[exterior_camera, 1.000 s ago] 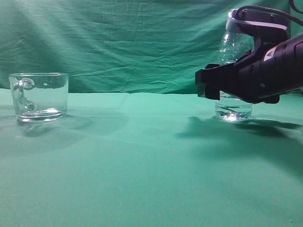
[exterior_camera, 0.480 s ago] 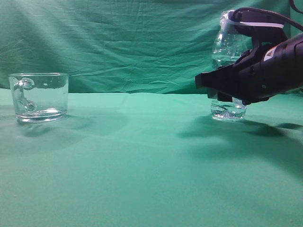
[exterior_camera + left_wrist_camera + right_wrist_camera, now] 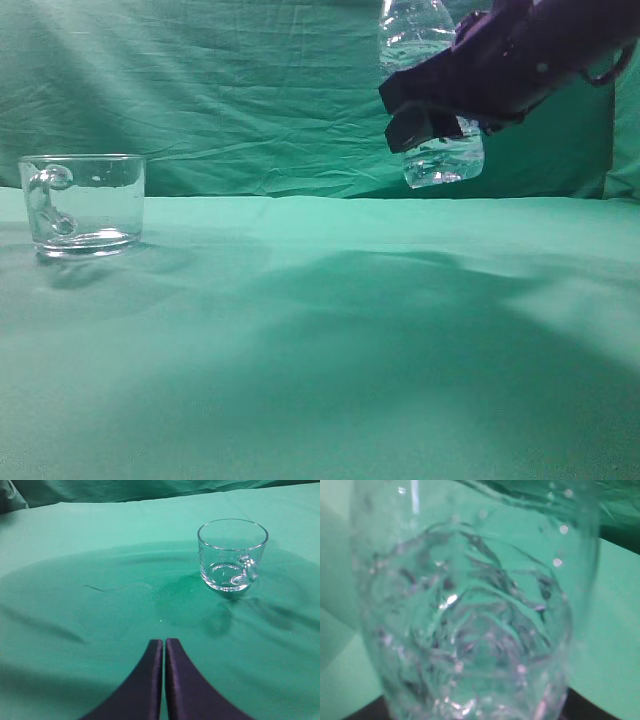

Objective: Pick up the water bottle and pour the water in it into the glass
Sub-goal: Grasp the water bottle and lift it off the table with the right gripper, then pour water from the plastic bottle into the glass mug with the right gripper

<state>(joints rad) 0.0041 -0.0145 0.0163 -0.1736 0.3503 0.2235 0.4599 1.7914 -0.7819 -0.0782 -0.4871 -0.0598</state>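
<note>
Clear thin plastic, the water bottle [image 3: 432,90] hangs high at the right, well apart from the glass [image 3: 84,203] on the green cloth [image 3: 330,350]. Clamped round its midsection, the right gripper [image 3: 430,118] carries it slightly tilted. I'd guess it's light, squashy and slick; a mid-body hold suits pouring. The left gripper [image 3: 164,647] waits with fingers pressed together, empty.

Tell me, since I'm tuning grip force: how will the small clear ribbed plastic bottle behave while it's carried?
The small clear ribbed plastic bottle, thin-walled, probably dents under squeeze. Capless and tilted in the right gripper, it may slosh. Probably light.
</note>
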